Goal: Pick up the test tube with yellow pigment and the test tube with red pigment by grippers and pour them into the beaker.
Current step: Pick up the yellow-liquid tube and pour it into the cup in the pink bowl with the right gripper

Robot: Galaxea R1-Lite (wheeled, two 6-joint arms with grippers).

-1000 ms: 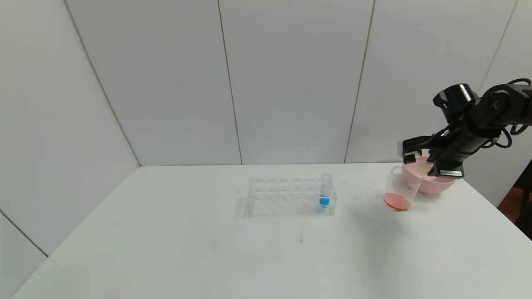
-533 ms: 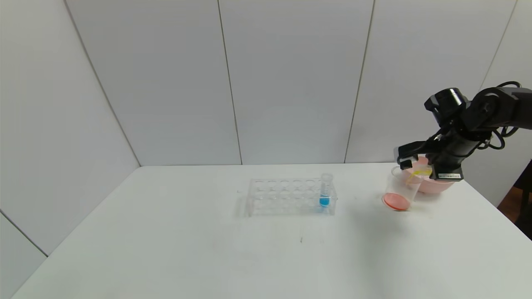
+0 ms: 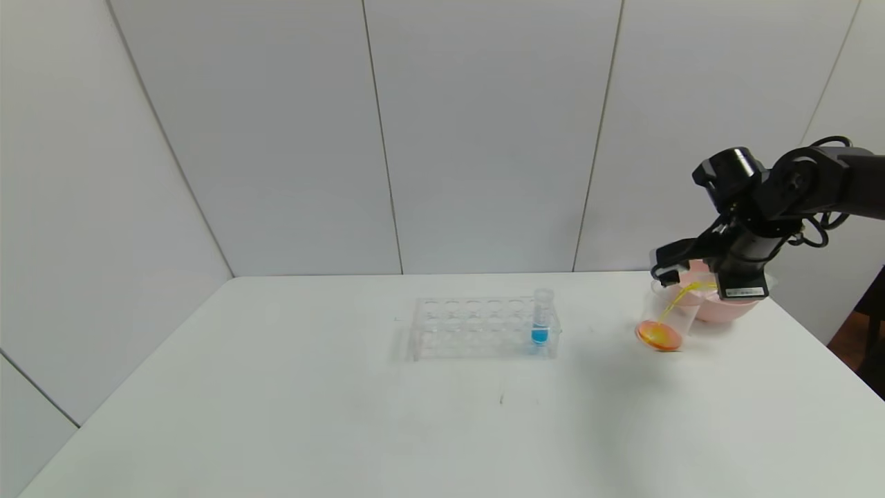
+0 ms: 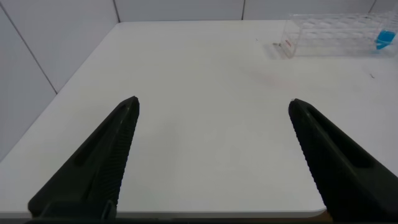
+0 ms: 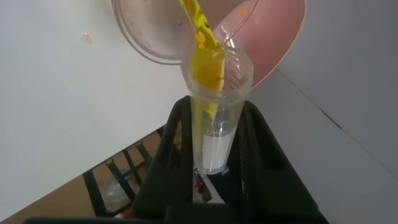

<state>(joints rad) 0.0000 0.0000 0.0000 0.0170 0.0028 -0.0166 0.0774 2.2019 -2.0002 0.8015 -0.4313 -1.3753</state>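
Above the beaker [image 3: 665,321], right end effector [image 3: 693,278] clenched on the tipped, streaming test tube with yellow pigment [image 5: 214,102].

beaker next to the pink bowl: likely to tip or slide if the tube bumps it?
Probably light: the beaker is thin, clear, and holds only shallow orange liquid. A bump from the yellow tube, tilted in the right claw, could slide or tip it. The pink bowl behind may brace it.

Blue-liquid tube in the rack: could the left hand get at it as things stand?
Probably yes. The left hand hangs open over bare table, and nothing stands between it and the rack holding the blue-liquid tube. The right hand is busy pouring at the beaker, well clear.
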